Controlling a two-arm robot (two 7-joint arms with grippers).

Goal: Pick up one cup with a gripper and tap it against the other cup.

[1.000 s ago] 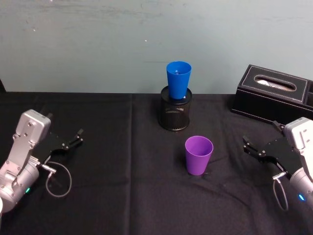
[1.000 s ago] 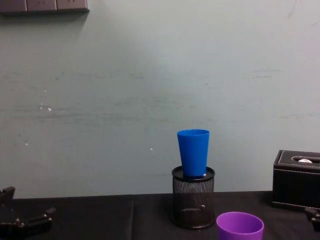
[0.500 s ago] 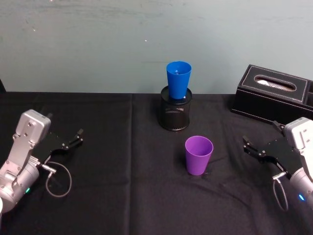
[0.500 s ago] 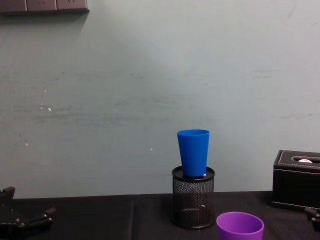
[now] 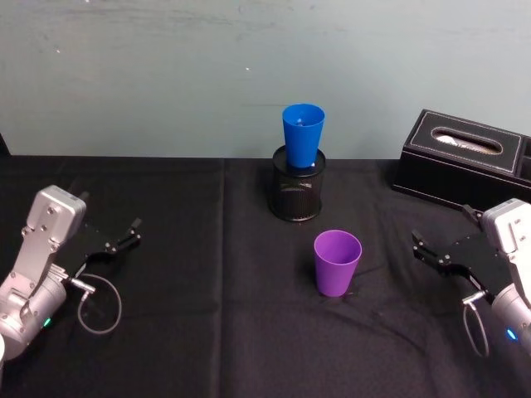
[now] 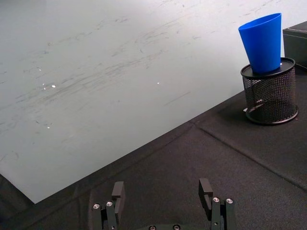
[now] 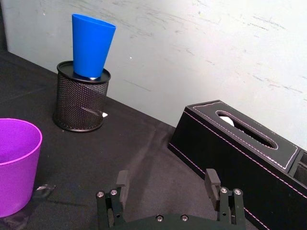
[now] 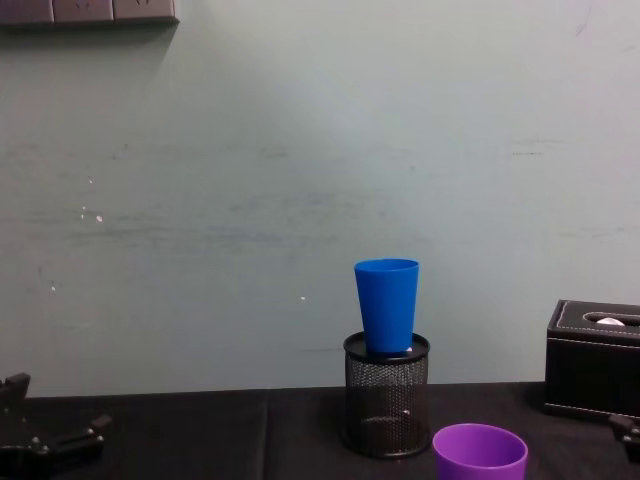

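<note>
**Both grippers open and empty, both cups untouched**

The purple cup stands upright on the black-draped bench, rim up, near the middle and a little to the robot's right. Nothing touches it.

Behind it, well apart, stands a black mesh holder. The blue cup stands on the holder's flat top, rim up. Its base rests on the holder's top and its whole body rises above. In the chest view the blue cup stands clear above the purple cup's rim, which shows low at the front.

The left gripper lies low over the bench at the robot's left, pointing inward toward the middle. Its jaws are spread and hold nothing; the left wrist view shows the two fingers wide apart with bare cloth between them. A grey cable loops on the bench beside its wrist.

The right gripper is at the robot's right, also low and pointing inward toward the purple cup, but well apart from it. Its jaws are released too, with only cloth between the fingers in the right wrist view.

A black box with an oval slot in its top sits at the back right, near the pale wall.
</note>
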